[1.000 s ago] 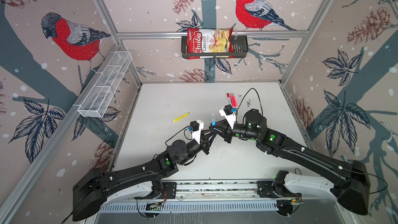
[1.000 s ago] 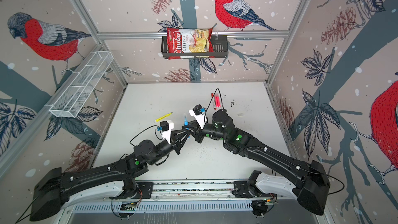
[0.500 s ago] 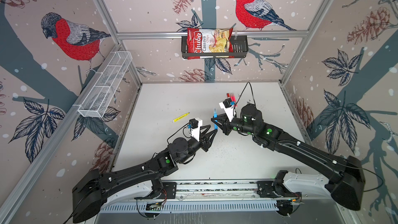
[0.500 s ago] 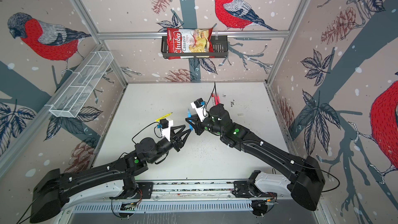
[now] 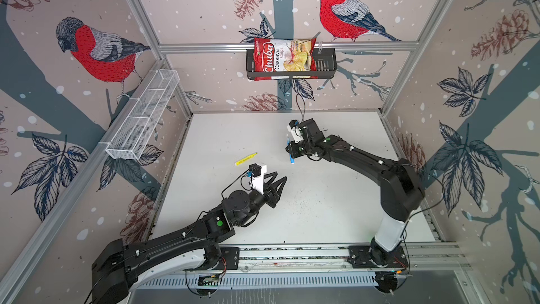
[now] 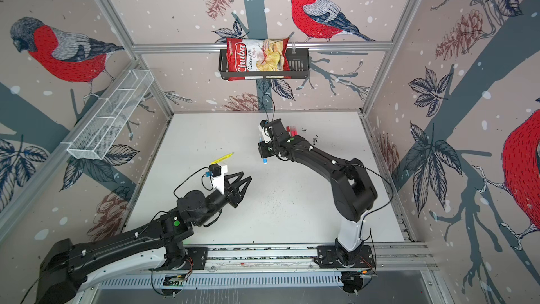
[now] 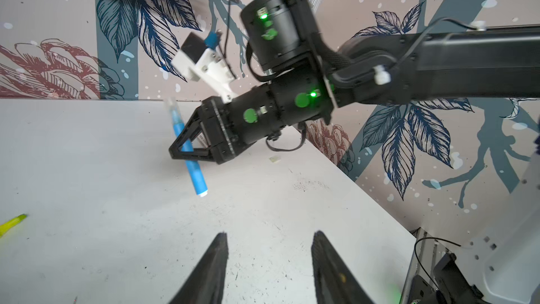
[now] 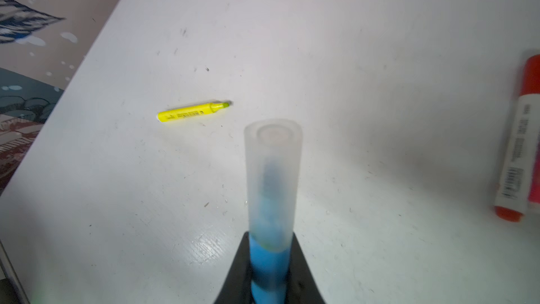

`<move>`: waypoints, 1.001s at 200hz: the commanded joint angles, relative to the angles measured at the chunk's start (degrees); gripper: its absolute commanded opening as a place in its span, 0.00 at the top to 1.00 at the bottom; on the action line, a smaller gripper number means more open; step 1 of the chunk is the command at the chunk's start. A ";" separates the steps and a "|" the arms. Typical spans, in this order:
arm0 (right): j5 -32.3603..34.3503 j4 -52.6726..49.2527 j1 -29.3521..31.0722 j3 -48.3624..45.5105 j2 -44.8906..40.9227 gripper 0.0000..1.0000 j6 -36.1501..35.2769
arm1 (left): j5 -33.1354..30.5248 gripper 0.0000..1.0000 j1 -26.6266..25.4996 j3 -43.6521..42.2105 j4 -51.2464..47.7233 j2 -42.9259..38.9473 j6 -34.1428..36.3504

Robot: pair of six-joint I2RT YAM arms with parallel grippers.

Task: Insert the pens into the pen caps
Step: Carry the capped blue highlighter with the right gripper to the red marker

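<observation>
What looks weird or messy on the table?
The yellow pen lies alone on the table with its tip bare, no cap on it. The blue pen in the right hand wears its clear cap. Nothing looks spilled or broken.

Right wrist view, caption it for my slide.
Right pincer holds the capped blue pen; an uncapped yellow pen lies on the table.

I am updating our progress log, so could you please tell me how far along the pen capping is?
Done: the blue pen wears a translucent cap over its tip. In hand: the right gripper is shut on that pen; the left gripper is open and empty. Left: the yellow pen lies on the table, tip bare. The red-and-white pen has its red cap on.
</observation>
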 commanded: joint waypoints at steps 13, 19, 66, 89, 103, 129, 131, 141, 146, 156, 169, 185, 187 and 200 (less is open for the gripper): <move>5.12 -13.48 -0.49 17.44 13.26 0.86 0.08 | -0.30 0.53 -0.06 -0.51 -1.32 -1.96 -0.88; 5.81 -15.87 -0.88 21.61 15.93 0.87 0.36 | -0.26 0.53 -0.07 -0.43 -1.84 -2.50 -0.97; 9.17 -28.14 -4.01 44.85 32.43 0.87 0.80 | -2.32 0.53 -0.18 -1.43 -5.58 -8.52 -1.20; 10.48 -29.85 -5.52 47.24 34.84 0.87 0.47 | -2.60 0.53 -0.15 -2.21 -5.99 -10.18 -1.35; 11.72 -29.76 -6.31 46.24 34.75 0.87 0.13 | -2.65 0.53 -0.16 -2.49 -5.89 -10.20 -1.34; 13.90 -29.84 -7.83 45.59 34.67 0.86 -1.24 | -2.22 0.52 -0.20 -2.45 -4.87 -8.93 -1.20; 14.05 -29.84 -8.00 45.55 34.67 0.86 -1.34 | -2.20 0.52 -0.21 -2.38 -4.84 -8.80 -1.16; 15.13 -30.00 -8.54 45.59 34.67 0.86 -1.80 | -1.95 0.52 -0.18 -2.06 -4.63 -8.21 -1.15; 15.73 -30.09 -8.92 45.59 34.67 0.86 -1.95 | -1.82 0.52 -0.21 -1.84 -4.49 -7.84 -1.01; 16.64 -30.19 -9.51 45.54 34.72 0.85 -2.27 | -1.63 0.52 -0.16 -1.59 -4.34 -7.38 -0.90; 16.90 -30.36 -10.17 45.57 34.76 0.84 -2.71 | -1.48 0.52 -0.20 -1.31 -4.27 -6.90 -0.88; 17.70 -30.14 -10.84 45.52 34.77 0.83 -3.14 | -1.39 0.53 -0.16 -1.14 -4.12 -6.80 -0.90; 17.75 -30.11 -10.91 45.57 34.78 0.83 -3.24 | -1.38 0.53 -0.16 -1.13 -4.09 -6.78 -0.89; 18.23 -29.77 -11.02 45.58 34.92 0.83 -3.86 | -1.51 0.52 -0.15 -1.13 -4.00 -6.76 -0.93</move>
